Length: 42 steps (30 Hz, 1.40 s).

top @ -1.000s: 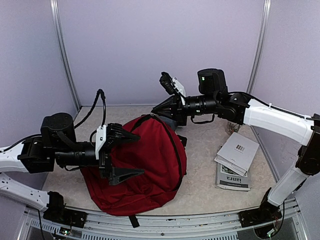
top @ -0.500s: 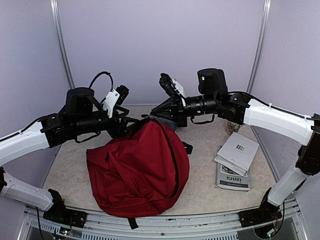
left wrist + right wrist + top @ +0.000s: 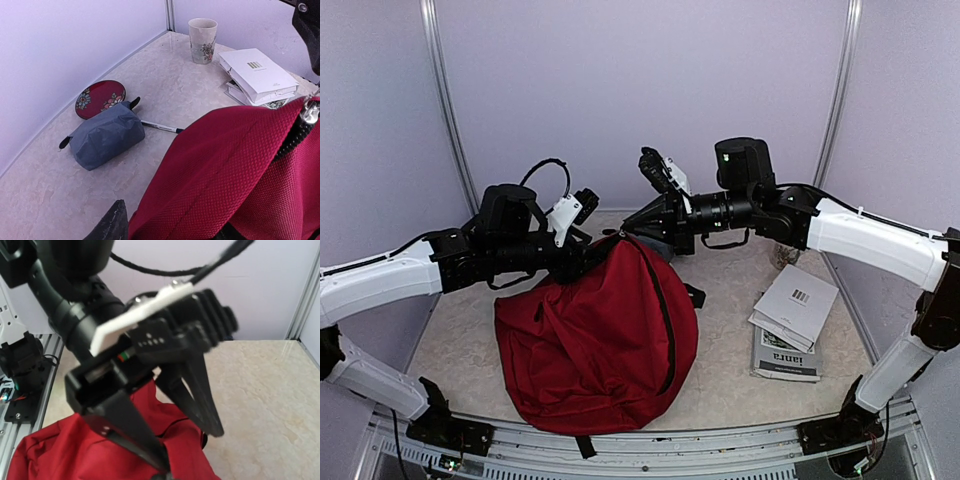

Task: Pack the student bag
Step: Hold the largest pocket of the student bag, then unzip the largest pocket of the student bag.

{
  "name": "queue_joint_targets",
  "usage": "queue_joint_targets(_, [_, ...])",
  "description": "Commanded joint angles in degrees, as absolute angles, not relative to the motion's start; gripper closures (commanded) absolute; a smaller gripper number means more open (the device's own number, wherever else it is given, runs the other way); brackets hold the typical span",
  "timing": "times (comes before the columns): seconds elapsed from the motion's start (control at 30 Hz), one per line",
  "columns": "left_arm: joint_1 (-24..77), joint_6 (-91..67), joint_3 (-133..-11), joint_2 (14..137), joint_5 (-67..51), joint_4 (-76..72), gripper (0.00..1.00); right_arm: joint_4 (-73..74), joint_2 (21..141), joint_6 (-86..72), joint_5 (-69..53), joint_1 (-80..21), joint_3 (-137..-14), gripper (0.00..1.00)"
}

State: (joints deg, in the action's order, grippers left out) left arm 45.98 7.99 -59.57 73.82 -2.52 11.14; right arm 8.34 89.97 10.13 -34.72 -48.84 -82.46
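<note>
While the left end effector stands half spread astride the top ridge of the student bag, one finger digs into the red cloth and the other shows clear of it, so I judge nothing is clamped yet. Directly between those fingers, and slightly below them, lies the fold of fabric beside the zip. The zip pull shows at the ridge's right end, under the right end effector. That one is pressed together at the bag's peak and appears to pinch it, since the cloth rises to a point exactly there. Both arms meet at this same top edge, the left reaching in from the bag's left side and the right from its far right. The bag's long axis runs from that lifted peak down toward its near end, where the body sags flat on the table. Behind the bag wait a grey pouch, a pen and a red plate. To the bag's right lie booklets, a cup beyond them. Opening the mouth likely depends on the two grips pulling apart across the ridge.
</note>
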Motion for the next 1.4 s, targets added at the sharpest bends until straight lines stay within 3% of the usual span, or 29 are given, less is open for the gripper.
queue_joint_targets(0.0, [45.53,9.34,-59.92,75.11,-0.20,5.37,0.55,4.55,87.39,9.23,-36.31,-49.19,-82.19,1.00])
queue_joint_targets(0.13, [45.70,10.02,-59.38,76.20,0.44,2.49,0.59,4.34,87.10,9.02,-36.23,-49.18,-81.19,1.00])
queue_joint_targets(0.17, [45.70,10.14,-59.35,76.39,0.64,2.12,0.68,4.45,87.10,9.05,-36.14,-49.20,-81.08,1.00])
queue_joint_targets(0.23, [45.75,10.13,-59.66,76.54,0.79,1.98,0.98,4.86,86.90,8.99,-35.62,-49.15,-80.67,1.00])
queue_joint_targets(0.27, [45.79,10.09,-59.74,76.35,0.72,2.14,1.00,5.05,86.62,8.70,-35.21,-49.13,-80.22,1.00])
queue_joint_targets(0.8, [45.41,6.66,-56.63,63.14,5.06,2.94,1.00,2.28,70.16,-0.51,-17.44,-47.72,-58.49,1.00])
queue_joint_targets(0.97, [44.33,3.68,-56.61,58.34,5.90,0.91,1.00,0.88,64.81,-5.32,-18.21,-47.71,-50.06,1.00])
queue_joint_targets(1.13, [44.69,-0.78,-56.01,53.43,-5.19,-4.39,1.00,-0.35,63.13,-8.43,-21.47,-47.79,-46.58,1.00])
queue_joint_targets(1.37, [44.49,-1.78,-53.50,50.59,-2.79,-7.33,1.00,-8.63,66.53,-12.33,-25.96,-48.09,-40.82,1.00])
